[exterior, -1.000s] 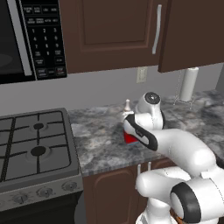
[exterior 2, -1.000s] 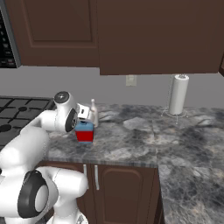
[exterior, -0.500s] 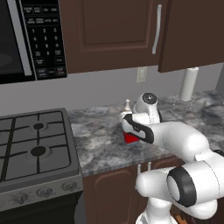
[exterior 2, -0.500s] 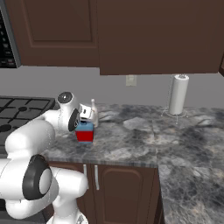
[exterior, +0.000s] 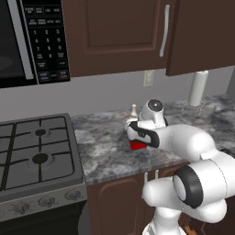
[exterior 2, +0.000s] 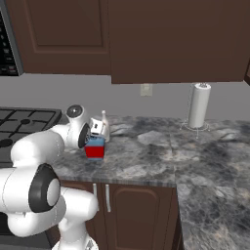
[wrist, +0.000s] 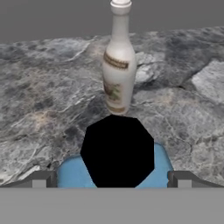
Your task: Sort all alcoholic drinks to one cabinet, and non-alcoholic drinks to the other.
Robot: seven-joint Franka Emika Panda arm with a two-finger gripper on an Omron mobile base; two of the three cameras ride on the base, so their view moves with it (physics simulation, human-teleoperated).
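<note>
The squat blue bottle (exterior 2: 95,148) with a red label stands on the grey stone counter (exterior 2: 161,156); its black cap (wrist: 117,151) sits in the middle of the hand view. My gripper (wrist: 112,180) hangs open just above it, one fingertip on each side of the blue shoulders, touching nothing. Just behind stands the slim pale bottle (wrist: 118,65) with a white cap, upright, also seen from the base (exterior: 133,110) (exterior 2: 104,122). The dark brown wall cabinet (exterior: 114,32) with its silver bar handle (exterior: 163,30) hangs above, door shut. The non-alcoholic drinks are out of view.
A paper towel roll (exterior 2: 198,105) stands at the back right of the counter. The gas stove (exterior: 36,151) lies to the left under a microwave (exterior: 27,41). A second dark cabinet front (exterior 2: 176,39) juts out above the right half of the counter.
The arm's elbow has swung out while the hand stayed over the blue bottle. Both bottles stand where they were.
</note>
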